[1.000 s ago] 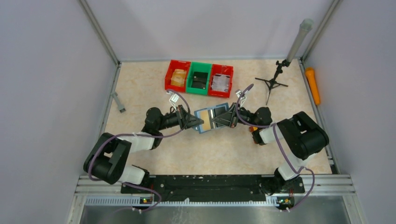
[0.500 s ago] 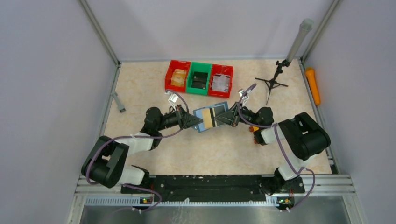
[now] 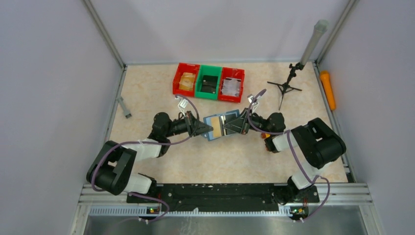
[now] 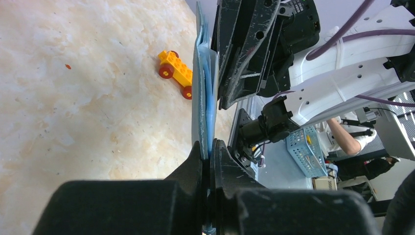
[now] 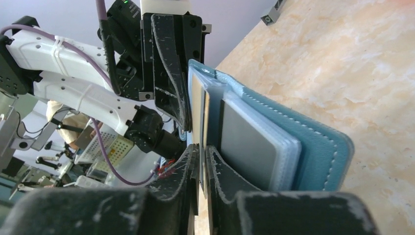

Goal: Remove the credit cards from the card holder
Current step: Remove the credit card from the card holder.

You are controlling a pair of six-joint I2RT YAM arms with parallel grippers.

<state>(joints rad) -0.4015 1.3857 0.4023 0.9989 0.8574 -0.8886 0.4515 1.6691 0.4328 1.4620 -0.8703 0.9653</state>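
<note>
The card holder (image 5: 313,147) was teal-blue outside with pale stitching, paler blue inside. Its card (image 5: 242,147) appeared grey. The table (image 3: 147,98) was marbled beige. The bins (image 3: 210,68) were red, green and red. The toy (image 4: 176,73) was yellow, red-wheeled.

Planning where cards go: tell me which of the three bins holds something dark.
The green bin, in the middle of the row; the left red bin holds something yellowish, the right red bin something pale.

Open teal card holder (image 5: 313,142) held aloft, grey credit cards (image 5: 244,147) tucked in its slots.
</note>
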